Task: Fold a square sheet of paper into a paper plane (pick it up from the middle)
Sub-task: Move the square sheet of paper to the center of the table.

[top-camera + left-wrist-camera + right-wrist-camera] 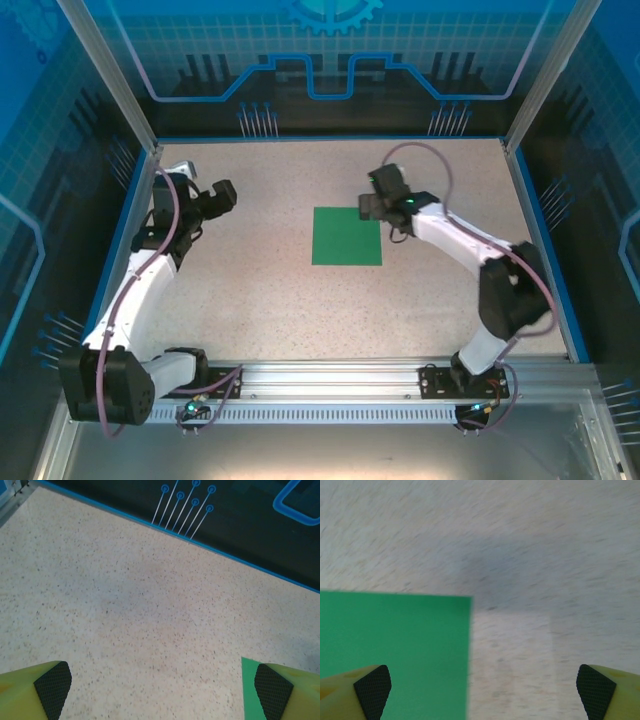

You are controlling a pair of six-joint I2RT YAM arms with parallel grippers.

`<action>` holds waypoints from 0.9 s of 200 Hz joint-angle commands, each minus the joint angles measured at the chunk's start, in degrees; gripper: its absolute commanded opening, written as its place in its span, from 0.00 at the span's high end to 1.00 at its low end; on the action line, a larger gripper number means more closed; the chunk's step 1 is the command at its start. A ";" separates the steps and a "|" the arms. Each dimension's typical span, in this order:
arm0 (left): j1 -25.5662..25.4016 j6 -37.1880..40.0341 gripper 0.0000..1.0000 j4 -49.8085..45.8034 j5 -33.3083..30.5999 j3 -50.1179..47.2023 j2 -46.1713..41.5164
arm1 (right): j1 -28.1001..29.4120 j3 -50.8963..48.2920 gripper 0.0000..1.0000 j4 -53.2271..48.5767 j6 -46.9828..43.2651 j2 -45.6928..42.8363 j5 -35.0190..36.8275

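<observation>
Sheet (347, 236): lying flat on table (260, 290), near its middle. Right gripper (373, 203): hanging over the sheet's far right corner. Left gripper (222, 193): sitting well apart, left of sheet.

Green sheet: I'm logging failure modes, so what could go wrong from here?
1. The square sheet of paper lies flat on the table, so a closing pincer may push it along rather than lift it.
2. The open right pincer sits over its corner, not its middle; a pinch there might crumple it.
</observation>
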 commanded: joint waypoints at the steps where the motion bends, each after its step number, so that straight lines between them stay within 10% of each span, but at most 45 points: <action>1: -0.12 -2.07 0.01 -10.10 3.25 2.69 -0.55 | 4.33 7.06 0.01 -10.33 5.42 8.20 0.00; 97: -0.19 -1.92 0.02 -9.91 6.06 2.00 0.21 | 10.24 22.87 0.01 -19.27 5.45 28.49 -7.64; 180: -0.19 -2.66 0.01 -9.66 7.83 1.81 1.47 | 17.74 2.00 0.02 -20.28 -0.70 19.20 -13.07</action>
